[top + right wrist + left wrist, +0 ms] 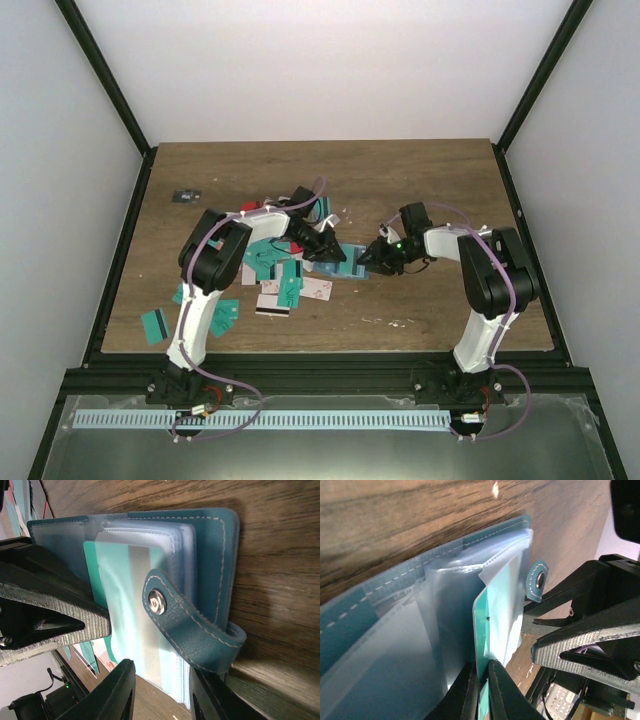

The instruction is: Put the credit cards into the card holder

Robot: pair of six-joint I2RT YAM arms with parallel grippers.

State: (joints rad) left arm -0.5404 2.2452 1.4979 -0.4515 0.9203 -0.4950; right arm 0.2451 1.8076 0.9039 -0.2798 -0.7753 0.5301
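Wooden table (420, 180); card holder (200, 555) between right jaws, teal card (482, 630) pinched in left jaws.

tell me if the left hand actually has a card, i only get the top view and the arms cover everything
observer: Yes. The left hand is pinching a teal card by its near edge.
operator: is it in the holder yet
observer: Partly. Its far end sits under a clear pocket of the open card holder, and the near end sticks out.
operator: and the right hand
observer: The right hand has one finger on each side of the holder's edge, next to the unfastened snap strap. It is not clamping the holder.
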